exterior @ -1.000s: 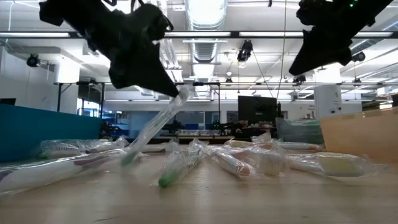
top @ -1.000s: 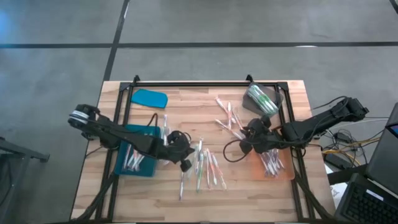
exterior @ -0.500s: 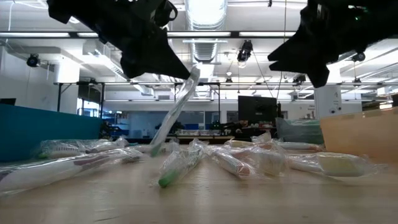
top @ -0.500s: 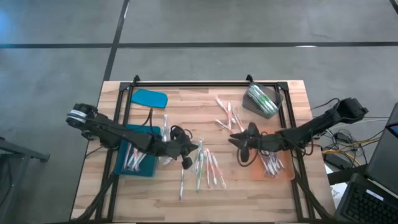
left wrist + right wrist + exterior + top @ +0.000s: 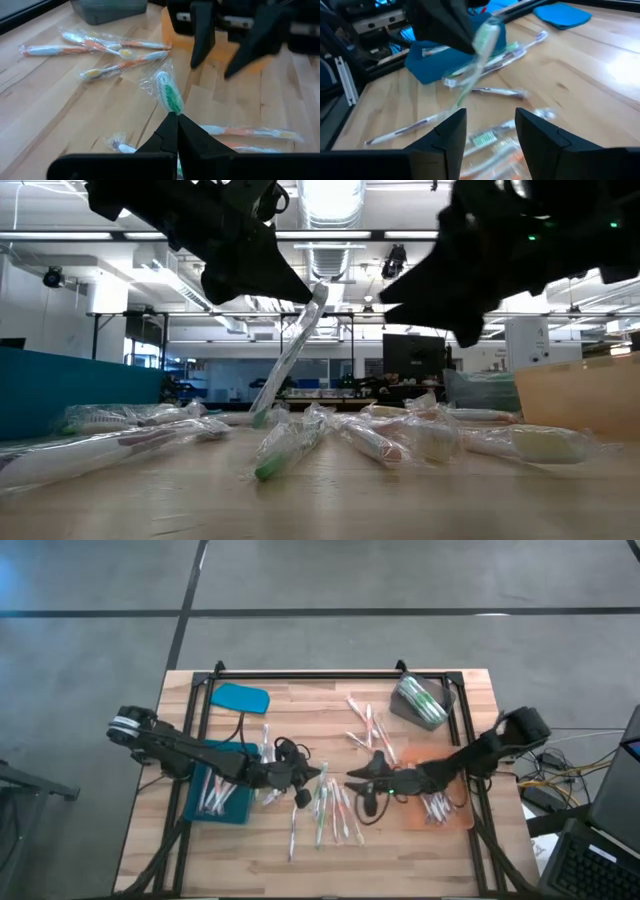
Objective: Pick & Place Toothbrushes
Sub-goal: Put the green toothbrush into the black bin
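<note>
L gripper [image 5: 300, 780], centre of the high view, was clamped on a wrapped green toothbrush [image 5: 290, 362], which hung tilted above the wooden table [image 5: 300, 705], tip near the loose toothbrushes [image 5: 335, 810] just right of centre. R gripper [image 5: 362, 787] hovered over that pile, fingers [image 5: 445, 135] apart, nothing between them. More brushes lay in the blue tray [image 5: 205, 810] lower left and the orange tray [image 5: 455, 820] lower right.

Bench [image 5: 300, 705] pale wood w/ black frame; trays: blue [image 5: 238, 810], orange [image 5: 455, 821]; held toothbrush [image 5: 169, 93] has green bristles.
</note>
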{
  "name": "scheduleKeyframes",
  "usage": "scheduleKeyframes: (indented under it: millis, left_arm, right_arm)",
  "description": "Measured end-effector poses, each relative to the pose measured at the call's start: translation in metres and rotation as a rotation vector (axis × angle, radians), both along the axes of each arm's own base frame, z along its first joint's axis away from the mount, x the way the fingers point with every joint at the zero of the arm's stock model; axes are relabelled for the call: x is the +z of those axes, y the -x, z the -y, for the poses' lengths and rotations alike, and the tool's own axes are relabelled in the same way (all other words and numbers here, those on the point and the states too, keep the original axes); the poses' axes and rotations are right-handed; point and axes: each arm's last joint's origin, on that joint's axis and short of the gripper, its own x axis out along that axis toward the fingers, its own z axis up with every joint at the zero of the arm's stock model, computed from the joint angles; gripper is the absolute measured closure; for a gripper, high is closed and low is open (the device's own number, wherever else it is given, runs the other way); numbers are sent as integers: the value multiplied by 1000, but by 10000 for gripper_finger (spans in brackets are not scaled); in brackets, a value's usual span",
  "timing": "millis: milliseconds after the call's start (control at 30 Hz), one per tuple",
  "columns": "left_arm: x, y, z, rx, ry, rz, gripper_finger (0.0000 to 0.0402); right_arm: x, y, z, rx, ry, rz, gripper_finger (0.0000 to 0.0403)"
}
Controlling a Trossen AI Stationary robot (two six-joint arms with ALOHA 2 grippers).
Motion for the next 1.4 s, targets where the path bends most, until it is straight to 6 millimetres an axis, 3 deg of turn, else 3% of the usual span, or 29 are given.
scheduleKeyframes:
  millis: [333, 667, 1067, 1400]
  left_arm:
    - [0, 0, 0, -5, 1, 0, 401]
    - [1, 0, 0, -13, -3, 1, 401]
    - [3, 0, 0, -16, -7, 15, 401]
    - [3, 0, 1, -18, -7, 16, 401]
  right_arm:
    - [-9, -52, -15, -16, 13, -2, 208]
    - [-15, -73, -9, -66, -7, 0, 212]
    - [-11, -77, -1, -104, -23, 19, 274]
    - [-10, -79, 8, -131, -29, 23, 384]
